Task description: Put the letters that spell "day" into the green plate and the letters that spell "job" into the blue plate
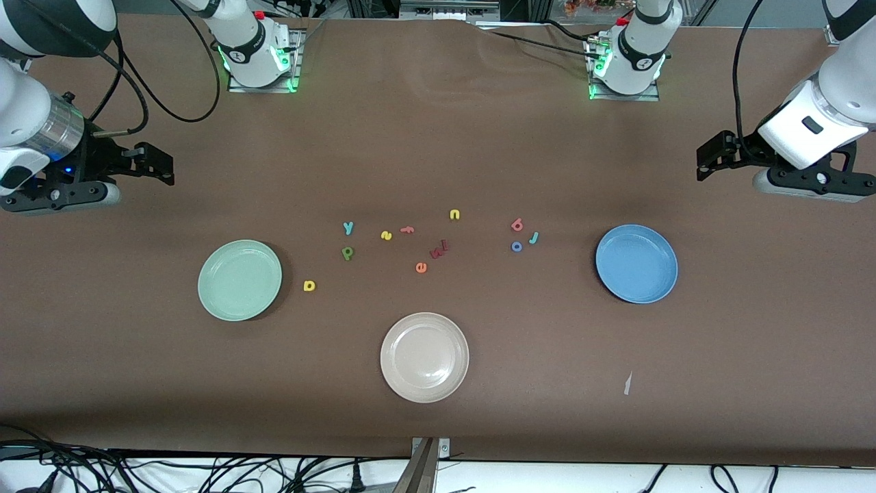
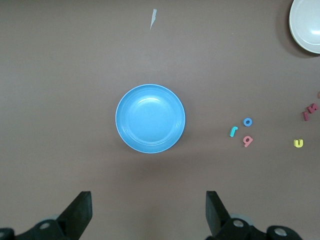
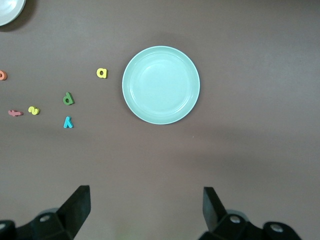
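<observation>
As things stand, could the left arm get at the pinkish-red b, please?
Probably yes: the left gripper hangs open over bare table, and the b lies flat with only the o and j close beside it.

Both arms wait, raised above the desk at their own ends. The left claw (image 1: 708,159) hangs with its fingers (image 2: 80,212) spread wide and holds nothing. The right claw (image 1: 159,166) hangs likewise, its fingers (image 3: 77,206) wide apart and bare.

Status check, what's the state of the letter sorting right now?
Left claw open above table near blue plate; right claw open near green plate. Both plates empty, all letters loose on the table. Nothing in the way.
</observation>
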Robot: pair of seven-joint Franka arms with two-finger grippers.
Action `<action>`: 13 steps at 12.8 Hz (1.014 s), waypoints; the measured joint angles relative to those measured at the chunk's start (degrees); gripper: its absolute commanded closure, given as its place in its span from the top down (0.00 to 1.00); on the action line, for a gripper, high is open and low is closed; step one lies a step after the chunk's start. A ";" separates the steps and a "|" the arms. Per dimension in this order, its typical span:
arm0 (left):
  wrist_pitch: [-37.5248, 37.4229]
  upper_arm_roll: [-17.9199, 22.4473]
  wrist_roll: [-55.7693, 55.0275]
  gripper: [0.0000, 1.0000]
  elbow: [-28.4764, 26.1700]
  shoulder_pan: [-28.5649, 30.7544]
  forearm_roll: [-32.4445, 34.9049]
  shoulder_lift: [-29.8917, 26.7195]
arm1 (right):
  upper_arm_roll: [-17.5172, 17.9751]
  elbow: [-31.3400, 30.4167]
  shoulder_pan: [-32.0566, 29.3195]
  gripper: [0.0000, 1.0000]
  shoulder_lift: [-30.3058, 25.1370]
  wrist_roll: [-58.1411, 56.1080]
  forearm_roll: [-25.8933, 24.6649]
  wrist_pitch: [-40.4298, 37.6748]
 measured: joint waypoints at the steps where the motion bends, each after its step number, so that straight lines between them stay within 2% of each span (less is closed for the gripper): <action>1: -0.06 -0.11 0.02 1.00 0.00 -0.01 0.00 -0.06 | 0.00 0.02 0.00 0.99 0.00 0.01 0.00 0.00; 13: -1.17 -0.27 0.11 1.00 0.02 -0.01 0.00 -0.46 | -0.01 0.48 0.01 1.00 0.00 0.17 -0.02 0.00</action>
